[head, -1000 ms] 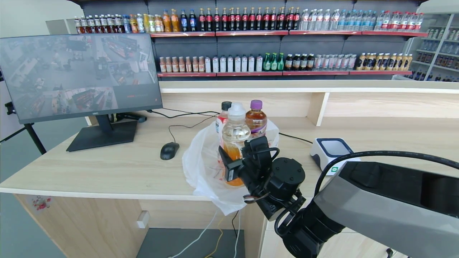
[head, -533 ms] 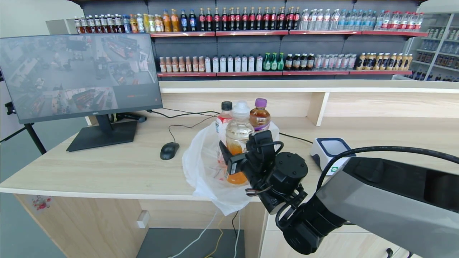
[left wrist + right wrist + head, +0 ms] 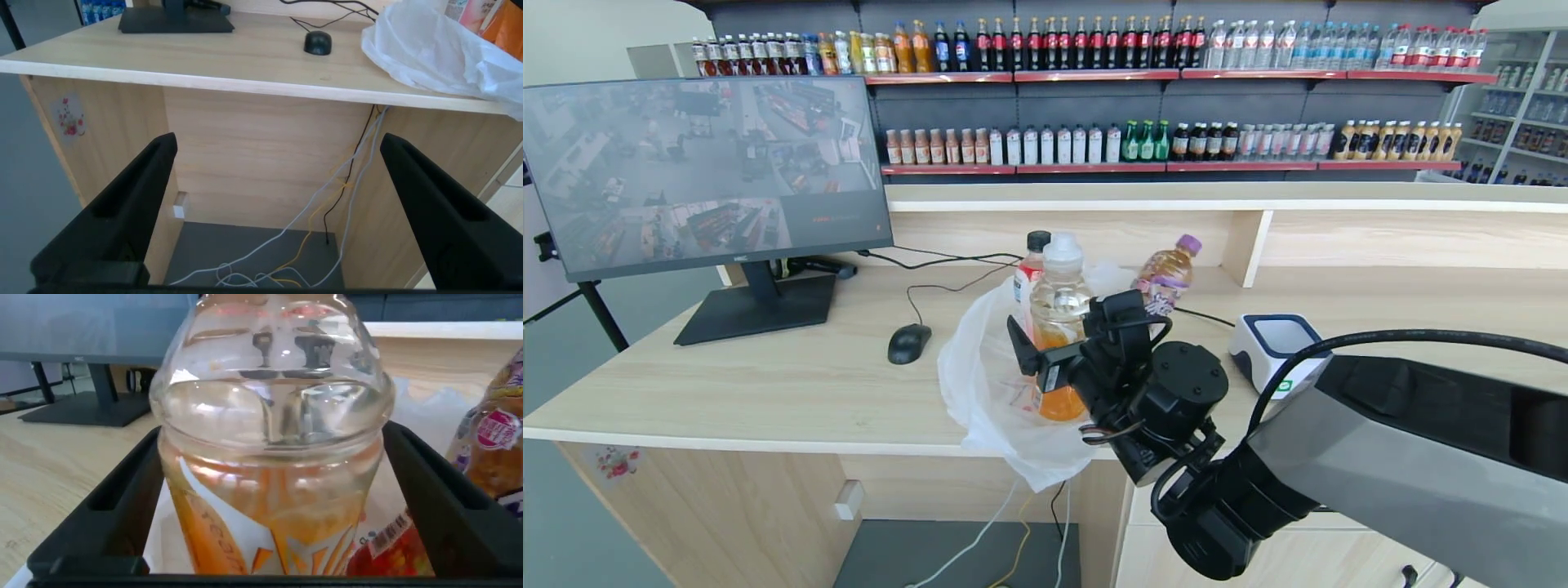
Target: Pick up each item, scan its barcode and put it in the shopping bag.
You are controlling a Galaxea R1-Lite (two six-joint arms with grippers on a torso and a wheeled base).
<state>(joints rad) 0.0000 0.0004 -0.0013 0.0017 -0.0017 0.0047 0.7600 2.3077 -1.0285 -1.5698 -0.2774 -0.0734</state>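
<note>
A clear bottle of orange drink with a white cap [image 3: 1058, 306] [image 3: 274, 457] stands upright in the white shopping bag [image 3: 980, 384] [image 3: 441, 49] on the counter. My right gripper [image 3: 1072, 327] [image 3: 274, 498] is open, one finger on either side of that bottle. A black-capped bottle [image 3: 1033, 261] stands behind it in the bag. A purple-capped bottle of brown drink [image 3: 1168, 278] [image 3: 498, 441] leans over to the right at the bag's far side. My left gripper [image 3: 278, 212] hangs open below the counter's front edge, holding nothing.
A barcode scanner [image 3: 1278, 347] sits right of the bag. A mouse [image 3: 909, 343] [image 3: 317, 42] and a monitor [image 3: 703, 171] are on the left of the counter [image 3: 768, 384]. Cables hang below the counter. Drink shelves line the back wall.
The orange drink bottle stayed in the bag and my right gripper's fingers spread apart from it. The purple-capped bottle tipped over to the right.
</note>
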